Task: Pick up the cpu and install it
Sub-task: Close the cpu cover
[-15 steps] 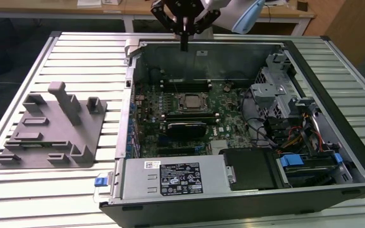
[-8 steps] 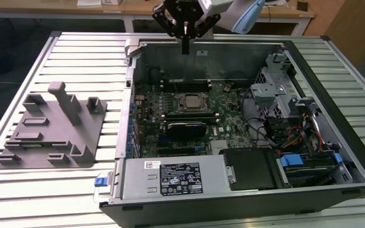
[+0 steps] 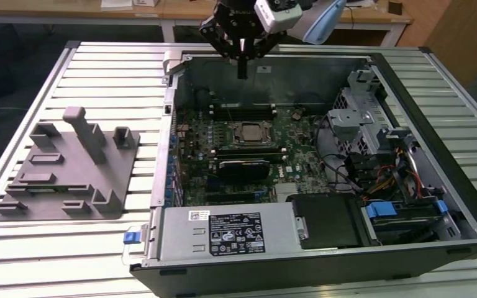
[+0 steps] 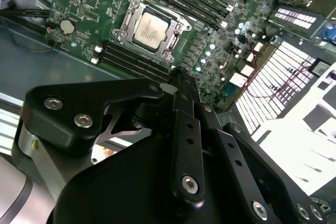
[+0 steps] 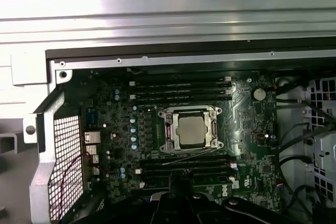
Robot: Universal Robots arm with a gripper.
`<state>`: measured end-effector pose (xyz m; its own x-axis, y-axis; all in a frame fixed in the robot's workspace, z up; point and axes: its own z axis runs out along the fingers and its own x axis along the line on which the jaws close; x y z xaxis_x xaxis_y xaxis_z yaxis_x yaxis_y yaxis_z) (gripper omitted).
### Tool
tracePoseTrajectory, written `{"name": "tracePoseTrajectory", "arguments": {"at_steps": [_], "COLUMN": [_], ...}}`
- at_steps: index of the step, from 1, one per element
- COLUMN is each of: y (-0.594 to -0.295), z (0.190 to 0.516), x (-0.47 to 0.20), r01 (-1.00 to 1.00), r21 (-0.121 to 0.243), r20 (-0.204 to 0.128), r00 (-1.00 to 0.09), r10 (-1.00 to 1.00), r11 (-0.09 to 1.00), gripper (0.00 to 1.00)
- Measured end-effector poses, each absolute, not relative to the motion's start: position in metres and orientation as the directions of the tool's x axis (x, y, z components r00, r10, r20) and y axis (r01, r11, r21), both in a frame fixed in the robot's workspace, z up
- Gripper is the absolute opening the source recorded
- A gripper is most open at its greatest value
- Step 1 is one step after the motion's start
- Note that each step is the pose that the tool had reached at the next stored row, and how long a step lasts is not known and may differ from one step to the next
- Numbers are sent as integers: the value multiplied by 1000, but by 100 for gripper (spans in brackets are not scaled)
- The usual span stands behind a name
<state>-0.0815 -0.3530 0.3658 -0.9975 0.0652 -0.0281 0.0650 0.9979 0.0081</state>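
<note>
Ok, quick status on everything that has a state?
cpu: seated in the socket frame.
socket frame: down around the cpu; latch unclear.
case: on its side, open on top.
gripper: shut, holding nothing, above the motherboard.
grey fixture: lying flat, apart from the case.
</note>
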Motion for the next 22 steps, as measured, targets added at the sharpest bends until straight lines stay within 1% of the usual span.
{"name": "tracePoseTrajectory", "arguments": {"at_steps": [7,15,22], "y": [-353,-353,-353], "z": [353,352,341], "x": [-81,-81,-81], "r01": [65,65,65], "r21": [8,8,8], "r20": [-28,-28,-28], "r00": [-997,-997,-997], "r10": [65,65,65], "r11": [998,998,998], "gripper": [11,11,11]}}
